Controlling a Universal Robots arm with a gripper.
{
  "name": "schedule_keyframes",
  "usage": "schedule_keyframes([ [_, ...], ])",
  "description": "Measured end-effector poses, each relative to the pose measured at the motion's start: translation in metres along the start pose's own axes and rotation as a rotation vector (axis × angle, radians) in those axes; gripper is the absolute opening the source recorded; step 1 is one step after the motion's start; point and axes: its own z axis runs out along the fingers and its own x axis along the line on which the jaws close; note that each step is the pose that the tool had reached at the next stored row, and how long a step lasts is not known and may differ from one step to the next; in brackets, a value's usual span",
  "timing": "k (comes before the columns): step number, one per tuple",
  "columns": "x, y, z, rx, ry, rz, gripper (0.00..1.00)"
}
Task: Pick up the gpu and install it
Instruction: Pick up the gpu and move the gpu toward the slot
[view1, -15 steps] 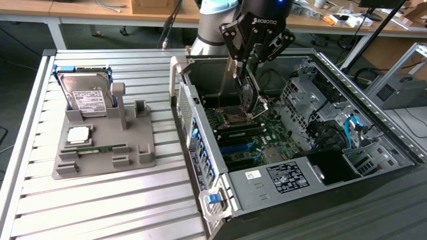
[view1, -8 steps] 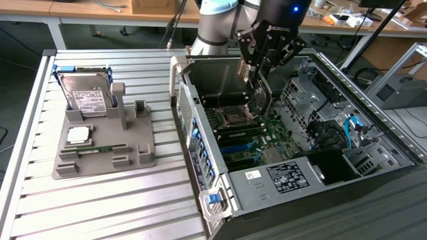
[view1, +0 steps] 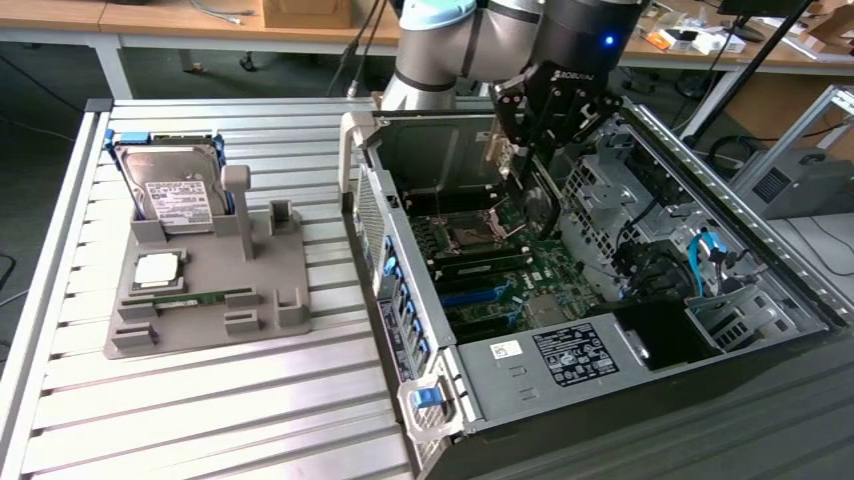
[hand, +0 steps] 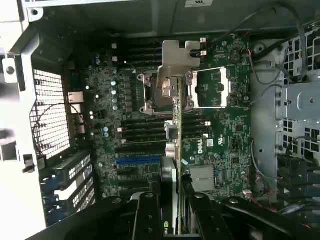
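Note:
The gpu (view1: 535, 198) hangs upright inside the open computer case (view1: 587, 355), held from above by my gripper (view1: 545, 135), which is shut on its upper edge. In the wrist view the gpu (hand: 176, 131) shows edge-on as a narrow strip with its silvery metal bracket (hand: 180, 56) at the far end. My gripper (hand: 175, 202) clamps the card between its black fingers (hand: 148, 210). The card hovers above the motherboard (hand: 227, 142), over the long slots beside the CPU socket (hand: 210, 87). I cannot tell whether its lower edge touches a slot.
Drive cages and cables (view1: 701, 262) line the case on the exterior view's right. On the exterior view's left, a grey holder (view1: 200, 320) on the slatted table carries a hard drive (view1: 174, 192), a processor (view1: 156, 268) and a green memory stick (view1: 187, 297).

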Motion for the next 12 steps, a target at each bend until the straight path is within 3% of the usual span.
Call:
schedule_keyframes([
  [7, -0.021, 0.0021, 0.0152, 0.0058, 0.0018, -0.047, 0.27],
  [12, -0.023, 0.0023, 0.0180, 0.0055, -0.0001, -0.085, 0.27],
])
